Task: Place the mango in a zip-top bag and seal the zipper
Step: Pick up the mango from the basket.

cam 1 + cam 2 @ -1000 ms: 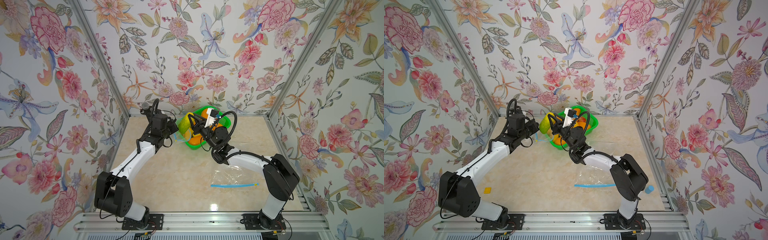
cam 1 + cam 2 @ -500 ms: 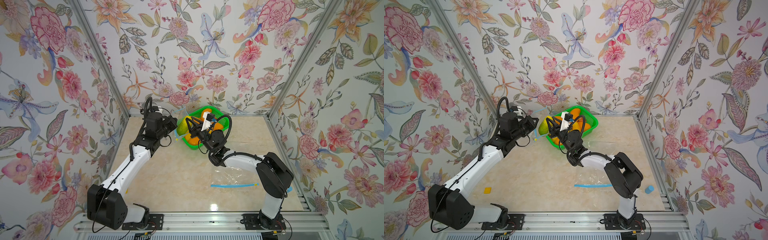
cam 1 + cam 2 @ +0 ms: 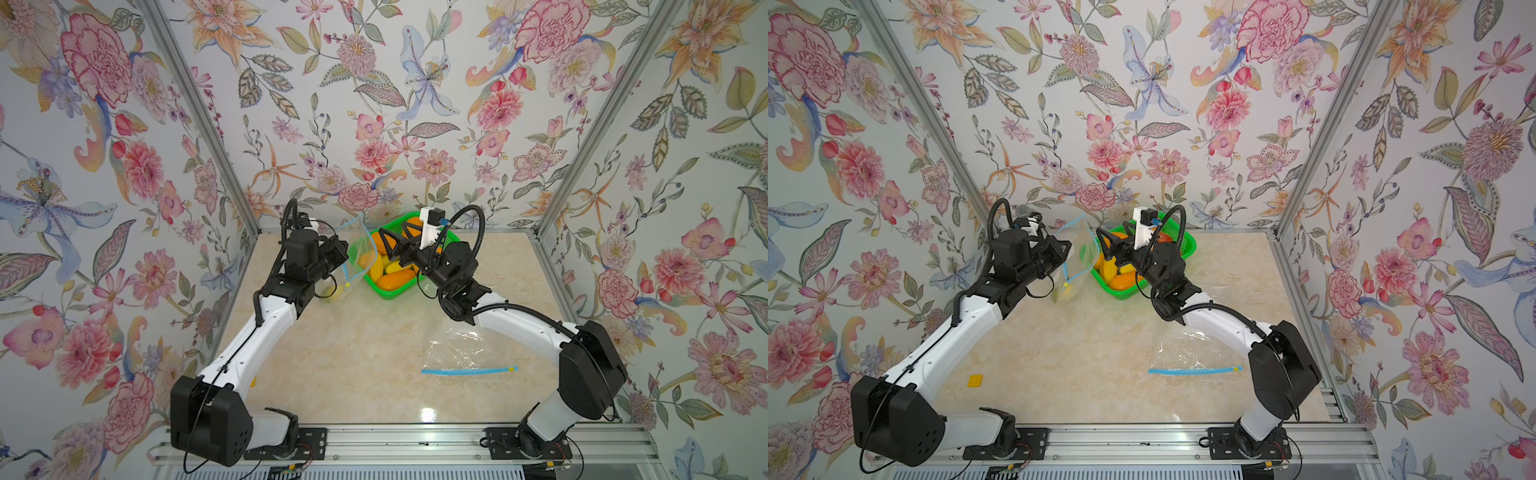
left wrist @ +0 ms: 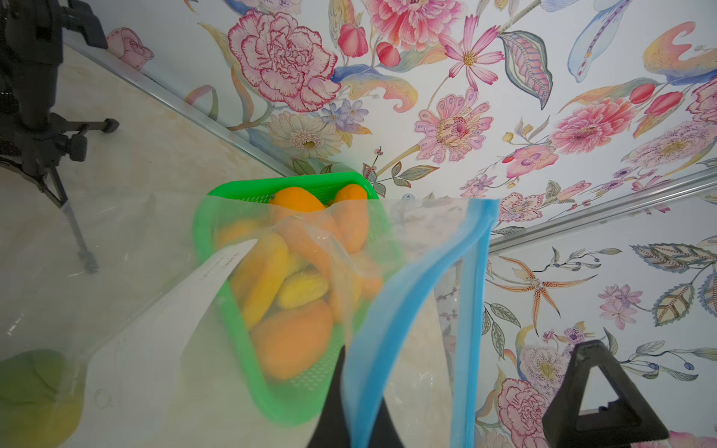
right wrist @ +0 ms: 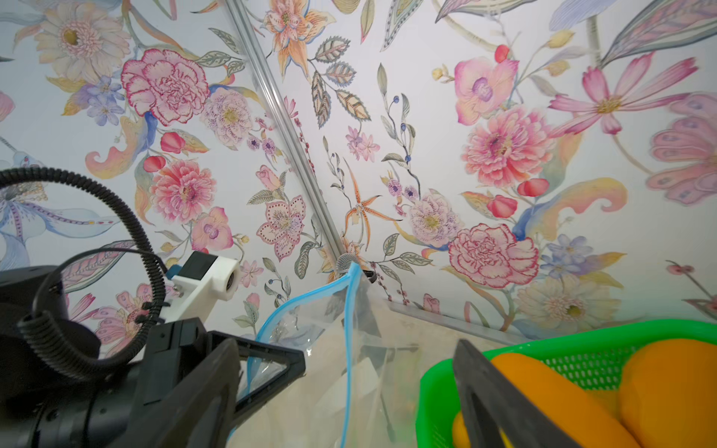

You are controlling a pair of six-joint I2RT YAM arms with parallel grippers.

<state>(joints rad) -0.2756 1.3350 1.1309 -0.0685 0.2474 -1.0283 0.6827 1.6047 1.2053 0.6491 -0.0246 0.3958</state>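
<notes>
mango (image 3: 1067, 291) looks in bag (image 3: 359, 245), L jaws pinch its rim, R jaws open & empty, so next you need R on zipper (image 4: 407, 310) to seal.

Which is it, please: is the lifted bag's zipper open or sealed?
Open. The lifted bag shows its two blue zipper strips spread apart in both wrist views.

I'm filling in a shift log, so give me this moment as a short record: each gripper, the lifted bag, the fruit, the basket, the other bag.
left gripper: shut on lifted bag near its zipper edge
right gripper: open, empty, over basket
lifted bag: mouth unzipped, hanging beside basket
mango: yellow-green, low inside lifted bag
basket: green, holds other mangoes
spare bag: flat on table, untouched
</notes>
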